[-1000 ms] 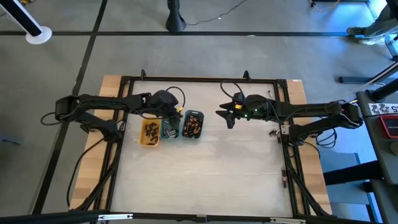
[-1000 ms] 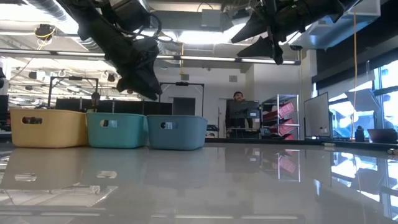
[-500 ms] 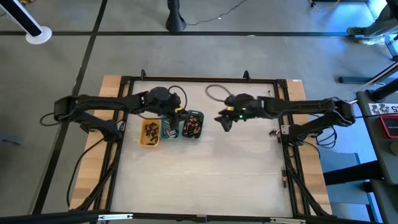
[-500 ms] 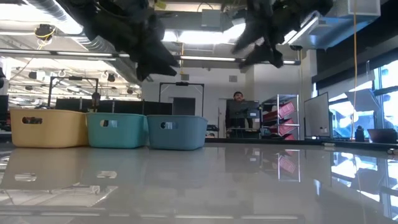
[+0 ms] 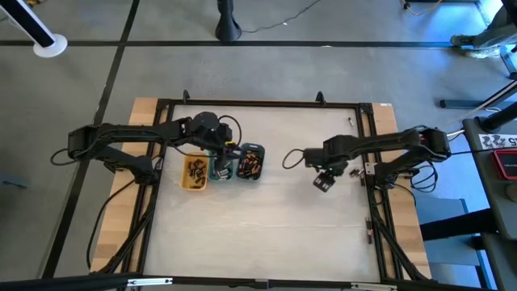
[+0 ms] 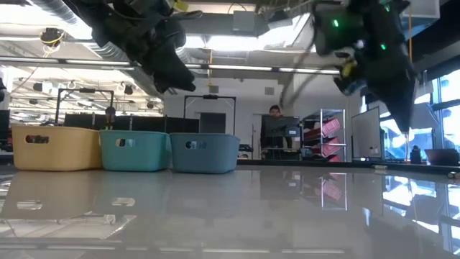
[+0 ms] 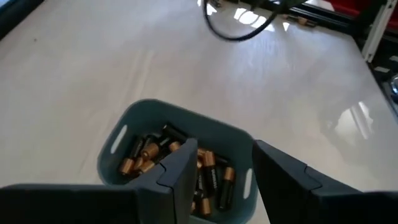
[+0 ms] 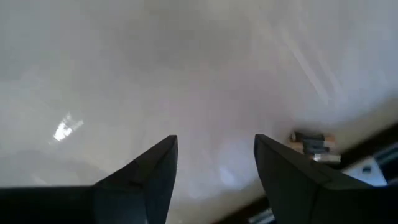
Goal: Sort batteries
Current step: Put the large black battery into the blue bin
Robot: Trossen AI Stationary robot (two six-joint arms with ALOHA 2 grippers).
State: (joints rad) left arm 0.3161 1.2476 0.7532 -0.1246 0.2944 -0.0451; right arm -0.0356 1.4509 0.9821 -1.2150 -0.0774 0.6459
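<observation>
Three small trays stand in a row at the table's far left: yellow, green and grey-blue, each holding batteries. Copper-and-black batteries fill the grey-blue tray in the left wrist view. My left gripper hangs open above the green and grey-blue trays, slanting down, with nothing between its fingers. Right of the middle, my right gripper points down over bare table, open and empty. Loose batteries lie by the table's right edge.
A black frame runs round the table, and a looped cable trails from the right arm. In the low view the trays stand on the left, with both grippers well above the tabletop. A person sits far behind.
My right gripper has swung from the table's far middle toward the right and near edges. It has come down and tipped from level to pointing straight down. My left gripper has stayed above the trays and has rolled at the wrist.
</observation>
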